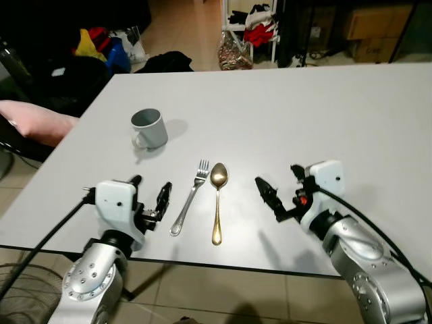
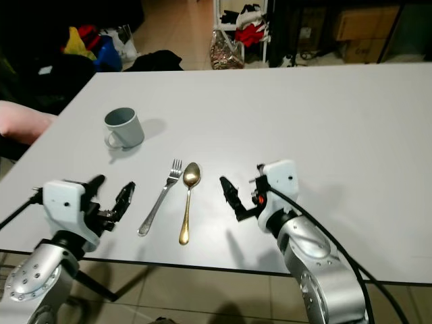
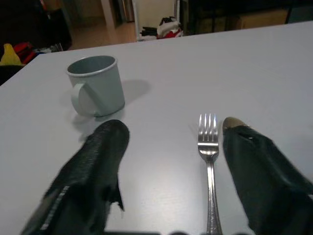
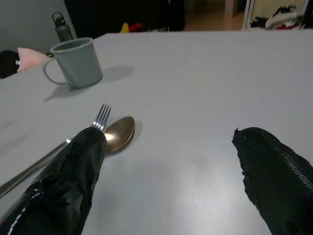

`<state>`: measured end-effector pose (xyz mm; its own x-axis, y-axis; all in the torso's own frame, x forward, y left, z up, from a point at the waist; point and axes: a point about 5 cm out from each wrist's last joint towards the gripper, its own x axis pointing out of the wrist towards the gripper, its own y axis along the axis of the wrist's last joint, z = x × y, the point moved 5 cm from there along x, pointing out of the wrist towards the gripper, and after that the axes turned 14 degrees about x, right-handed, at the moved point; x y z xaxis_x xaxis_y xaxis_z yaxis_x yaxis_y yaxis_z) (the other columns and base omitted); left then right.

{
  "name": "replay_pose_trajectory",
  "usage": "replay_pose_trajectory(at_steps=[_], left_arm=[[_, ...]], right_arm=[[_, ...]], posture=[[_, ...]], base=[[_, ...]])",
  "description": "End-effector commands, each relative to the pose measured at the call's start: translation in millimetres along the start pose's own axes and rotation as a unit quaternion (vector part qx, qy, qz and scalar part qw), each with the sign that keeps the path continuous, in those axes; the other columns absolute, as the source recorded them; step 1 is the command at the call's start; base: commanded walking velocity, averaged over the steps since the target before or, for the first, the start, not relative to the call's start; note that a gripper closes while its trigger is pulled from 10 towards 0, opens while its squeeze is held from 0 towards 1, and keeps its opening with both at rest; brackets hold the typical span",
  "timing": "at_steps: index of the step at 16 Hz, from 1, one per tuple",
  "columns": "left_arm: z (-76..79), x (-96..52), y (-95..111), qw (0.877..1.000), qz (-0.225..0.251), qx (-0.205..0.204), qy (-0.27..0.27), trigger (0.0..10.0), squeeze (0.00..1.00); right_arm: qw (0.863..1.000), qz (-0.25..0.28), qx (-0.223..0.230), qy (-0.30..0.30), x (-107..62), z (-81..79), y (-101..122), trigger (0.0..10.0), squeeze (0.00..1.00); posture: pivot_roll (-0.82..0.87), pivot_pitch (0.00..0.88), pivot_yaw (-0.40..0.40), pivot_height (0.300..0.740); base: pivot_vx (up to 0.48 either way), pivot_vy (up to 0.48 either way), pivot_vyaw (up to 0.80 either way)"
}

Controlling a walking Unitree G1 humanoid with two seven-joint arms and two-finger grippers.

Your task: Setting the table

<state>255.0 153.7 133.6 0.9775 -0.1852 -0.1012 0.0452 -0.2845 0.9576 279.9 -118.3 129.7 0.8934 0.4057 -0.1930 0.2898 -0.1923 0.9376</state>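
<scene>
**Cutlery lying on the surface, both tools hovering empty**

The white surface [image 1: 324, 115] is carrying three items. A grey mug [image 1: 149, 127] is standing upright toward 11 o'clock from the cutlery, its handle facing the near edge, well apart from everything else. A silver fork [image 1: 190, 196] is lying near the front edge, its tines pointing to 12 o'clock and its handle slanting toward 7 o'clock. A gold spoon [image 1: 217, 199] is lying just beside it at 3 o'clock, bowl at the far end and handle running toward 6 o'clock; the spoon's bowl and the fork's tines are sitting close together, while the two handles are spreading apart toward the near edge.

The left tool [image 1: 150, 192] is hovering low over the front of the surface at 9 o'clock from the fork's handle. Its two black fingers [image 3: 93, 166] are standing apart with nothing between them, and the wrist view is looking between them toward the mug and the fork's tines.

The right tool [image 1: 280, 187] is hovering at 3 o'clock from the spoon, near it but not touching. Its fingers [image 4: 73, 181] are spread wide and gripping nothing.

Beyond the far edge, at 12 o'clock, a tiled floor [image 1: 182, 27] is showing, with heaped clothing [image 1: 260, 30] on a white rack. A pink cushion [image 1: 37, 121] is lying off the surface's side at 9 o'clock.
</scene>
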Motion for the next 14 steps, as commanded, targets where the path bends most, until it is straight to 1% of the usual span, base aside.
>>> replay_pose_trajectory(at_steps=[1, 2, 3, 4, 5, 6, 7, 8, 9, 10, 11, 12, 14], left_arm=[[-9.4, -1.0, 8, 1.000, 0.007, 0.016, 0.014, 10.0, 1.00], [-12.6, 2.6, 15, 0.999, 0.019, 0.022, 0.019, 10.0, 1.00], [-16.2, 6.1, 16, 0.999, 0.022, 0.028, 0.026, 10.0, 1.00], [-17.6, 6.7, 13, 0.999, 0.019, 0.021, 0.034, 10.0, 1.00], [-17.1, 4.0, 4, 0.999, 0.007, 0.031, 0.040, 10.0, 0.88], [-16.4, 1.7, 3, 0.998, -0.004, 0.041, 0.045, 10.0, 0.82], [-13.6, -2.8, 8, 0.999, 0.001, 0.008, 0.049, 10.0, 0.71], [-11.3, -5.0, 9, 0.999, 0.002, 0.015, 0.046, 10.0, 0.60], [-8.9, -5.2, 9, 0.999, 0.001, 0.023, 0.041, 10.0, 0.56], [-7.3, -4.7, 14, 0.999, 0.009, 0.025, 0.039, 10.0, 0.50], [-7.1, -3.7, 17, 0.999, 0.014, 0.026, 0.040, 10.0, 0.41], [-7.3, -4.6, 15, 0.998, 0.012, 0.030, 0.045, 10.0, 0.32], [-8.1, -7.3, 9, 0.998, -0.001, 0.031, 0.055, 10.0, 0.00]], right_arm=[[1.000, 0.008, 0.008, 0.011, 1.0, -4.2, 4, 10.0, 1.00], [0.999, 0.016, 0.017, 0.026, 2.4, -7.5, 8, 10.0, 1.00], [0.999, 0.015, 0.009, 0.035, 5.2, -8.7, 7, 10.0, 1.00], [0.999, 0.019, -0.004, 0.043, 7.3, -9.7, 7, 10.0, 1.00], [0.999, 0.027, 0.000, 0.039, 7.1, -7.8, 5, 10.0, 1.00], [0.999, 0.037, -0.003, 0.034, 4.9, -7.1, 11, 10.0, 1.00], [0.997, 0.066, 0.027, 0.038, 1.9, -12.2, 23, 10.0, 1.00], [0.996, 0.075, 0.029, 0.048, 1.1, -16.5, 26, 10.0, 1.00], [0.996, 0.073, 0.025, 0.055, 1.5, -17.6, 24, 10.0, 1.00], [0.995, 0.072, 0.026, 0.060, 1.7, -18.0, 23, 10.0, 1.00], [0.995, 0.072, 0.024, 0.066, 1.9, -19.5, 23, 10.0, 1.00], [0.994, 0.069, 0.021, 0.077, 1.4, -22.5, 23, 10.0, 1.00], [0.994, 0.064, 0.022, 0.090, -0.4, -26.1, 22, 10.0, 1.00]], posture=[[-0.10, 0.000, 0.106, 0.740], [-0.08, 0.000, 0.107, 0.740], [-0.08, 0.000, 0.105, 0.740], [-0.08, 0.000, 0.110, 0.740], [-0.07, 0.000, 0.113, 0.740], [-0.07, 0.000, 0.106, 0.740], [-0.06, 0.000, 0.097, 0.740], [-0.06, 0.000, 0.098, 0.740], [-0.06, 0.000, 0.096, 0.740], [-0.05, 0.000, 0.095, 0.740], [-0.06, 0.000, 0.094, 0.740], [-0.07, 0.000, 0.095, 0.740], [-0.08, 0.000, 0.093, 0.740]], base=[[0.000, 0.000, 0.00], [0.000, 0.000, 0.00], [0.000, 0.000, 0.00], [0.000, 0.000, 0.80], [0.000, 0.000, 0.80], [0.000, 0.000, 0.80], [0.000, 0.000, 0.80], [0.000, 0.000, 0.80], [0.000, 0.000, 0.80], [0.000, 0.000, 0.80], [0.000, 0.000, 0.80], [0.000, 0.000, 0.80], [0.000, 0.000, 0.80]])
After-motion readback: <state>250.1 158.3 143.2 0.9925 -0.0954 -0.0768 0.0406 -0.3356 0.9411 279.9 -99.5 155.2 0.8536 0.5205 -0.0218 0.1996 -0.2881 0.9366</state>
